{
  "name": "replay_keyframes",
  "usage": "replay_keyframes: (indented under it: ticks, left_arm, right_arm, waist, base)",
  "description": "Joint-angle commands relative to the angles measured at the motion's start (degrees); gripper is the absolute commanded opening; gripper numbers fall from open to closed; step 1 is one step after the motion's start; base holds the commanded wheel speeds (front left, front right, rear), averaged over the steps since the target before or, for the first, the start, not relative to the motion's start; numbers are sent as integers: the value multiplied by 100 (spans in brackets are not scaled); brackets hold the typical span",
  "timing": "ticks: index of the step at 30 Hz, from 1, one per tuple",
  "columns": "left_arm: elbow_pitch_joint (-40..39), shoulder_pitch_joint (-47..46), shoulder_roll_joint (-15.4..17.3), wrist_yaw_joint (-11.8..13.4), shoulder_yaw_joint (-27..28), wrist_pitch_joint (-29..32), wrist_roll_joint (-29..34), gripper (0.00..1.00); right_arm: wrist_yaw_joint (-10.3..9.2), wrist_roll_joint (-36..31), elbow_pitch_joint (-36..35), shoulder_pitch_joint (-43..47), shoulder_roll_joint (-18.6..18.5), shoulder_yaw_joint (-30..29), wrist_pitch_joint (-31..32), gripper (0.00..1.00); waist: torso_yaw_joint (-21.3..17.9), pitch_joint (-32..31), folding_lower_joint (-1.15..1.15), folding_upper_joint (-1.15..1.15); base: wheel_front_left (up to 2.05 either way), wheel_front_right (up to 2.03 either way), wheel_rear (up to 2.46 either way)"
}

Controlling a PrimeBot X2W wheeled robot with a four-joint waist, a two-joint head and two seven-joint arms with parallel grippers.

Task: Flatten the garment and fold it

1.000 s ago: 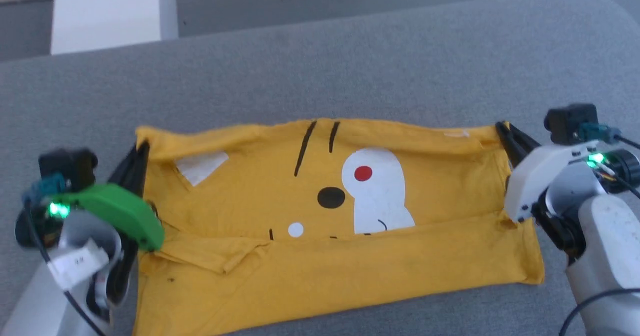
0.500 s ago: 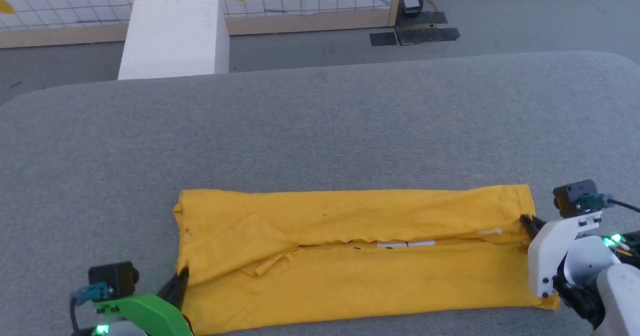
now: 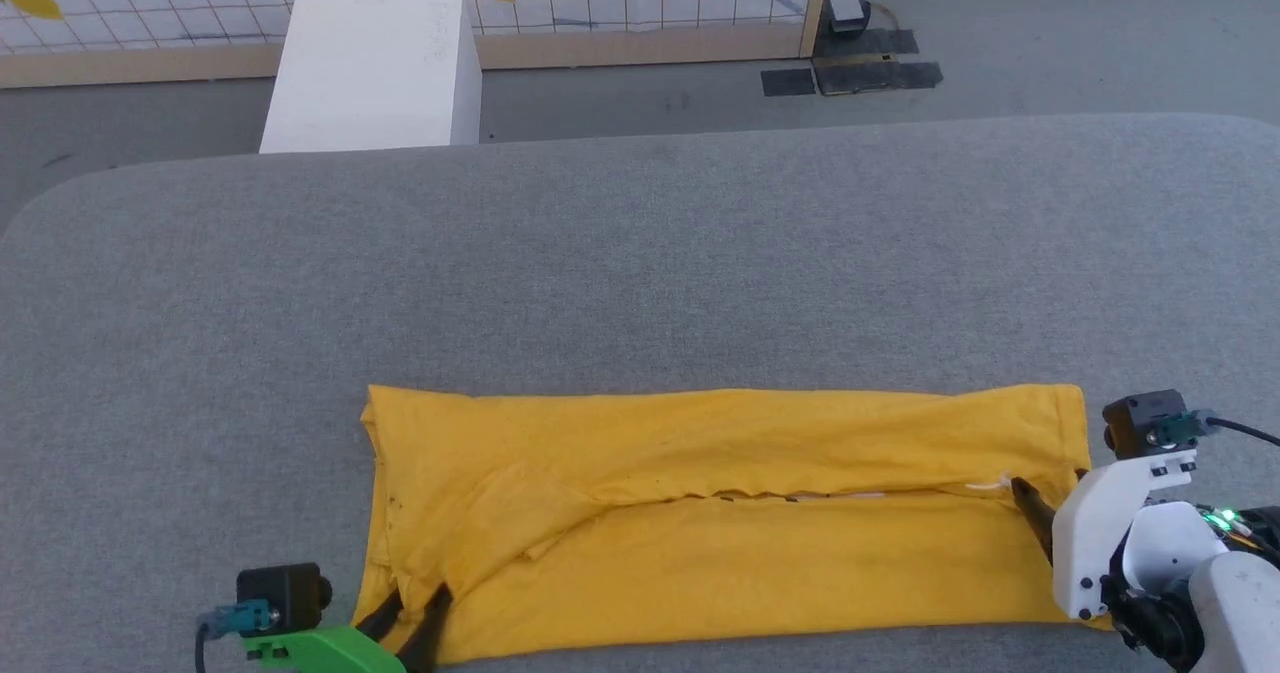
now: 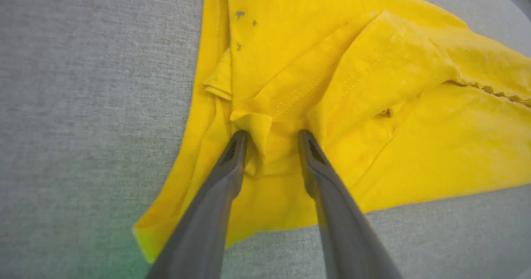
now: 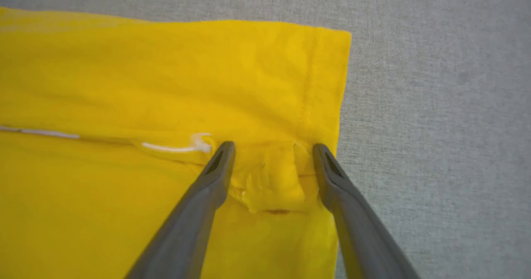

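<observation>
Yellow shirt folded to a long band, both grippers loose at its ends

The garment point(image 3: 720, 553) lay across the lower middle of the head view on the grey felt-like table point(image 3: 640, 283), its two long flaps meeting along a ragged centre line. At lower left, the left gripper point(image 4: 271, 136) had its fingers apart, astride a puckered peak of cloth. At lower right, the right gripper point(image 5: 272, 146) stood wide around a small crumpled ridge beside the stitched hem. Neither was clamped on anything. The risk, as I judged it, was that the thin, soft cotton would snag a fingertip as an arm lifted, dragging a flap open. The lumpy, layered left end looked likeliest to spring.
</observation>
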Motion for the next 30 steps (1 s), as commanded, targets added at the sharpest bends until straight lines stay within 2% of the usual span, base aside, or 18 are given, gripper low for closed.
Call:
replay_keyframes:
  ticks: [1,6,14,18,23,30]
  left_arm:
    - [94,63,-24,6,-16,-24,-13,100]
    - [-12,36,-32,68,45,-424,179,100]
    - [4,-340,-187,393,256,-1711,823,100]
    - [115,-647,-327,479,362,-2139,1032,100]
    - [261,-1108,-450,553,489,-2320,1488,100]
    - [109,-1591,-890,380,1071,-2339,2102,100]
  right_arm:
    - [-10,69,-56,159,54,-104,-16,100]
    - [-10,210,-427,479,248,-463,-217,100]
    - [-10,262,-1295,1098,885,-1265,-757,100]
    - [-10,159,-1536,1190,1130,-1652,-994,100]
    - [-10,-27,-1539,1119,1275,-1970,-1088,100]
    - [-10,-183,-1036,691,1342,-2322,-890,100]
  waist:
    - [10,-62,0,0]
    - [61,-197,0,0]
    - [130,-398,0,0]
    - [140,-424,0,0]
    - [165,-426,0,0]
    - [163,-346,0,0]
  base:
    - [0,0,0]
    - [0,0,0]
    - [0,0,0]
    - [0,0,0]
    - [0,0,0]
    - [0,0,0]
